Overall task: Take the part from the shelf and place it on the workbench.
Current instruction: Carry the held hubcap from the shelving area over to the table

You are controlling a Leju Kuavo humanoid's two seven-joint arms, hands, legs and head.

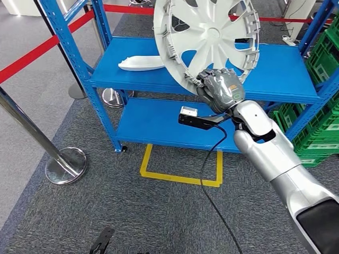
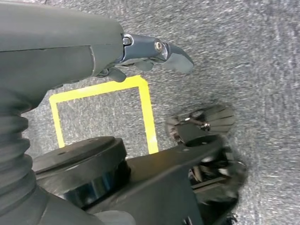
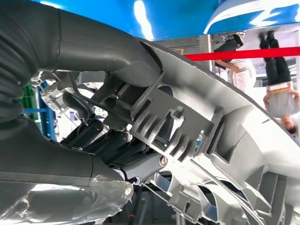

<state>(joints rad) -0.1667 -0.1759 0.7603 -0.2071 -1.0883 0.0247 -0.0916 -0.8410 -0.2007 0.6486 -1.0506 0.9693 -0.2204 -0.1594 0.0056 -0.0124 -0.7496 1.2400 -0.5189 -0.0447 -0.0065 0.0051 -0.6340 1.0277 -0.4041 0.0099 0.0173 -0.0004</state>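
Gripping the wheel cover (image 1: 207, 39) by its lower rim, the right hand (image 1: 219, 87) holds it tilted above the blue shelf (image 1: 279, 74), likely to carry it clear toward the workbench.

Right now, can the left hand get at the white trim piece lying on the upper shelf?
Probably not. The left hand hangs low over the carpet by the yellow floor marking, while the white trim piece lies up on the shelf. The arm would need raising first.

No readable text, labels or numbers.
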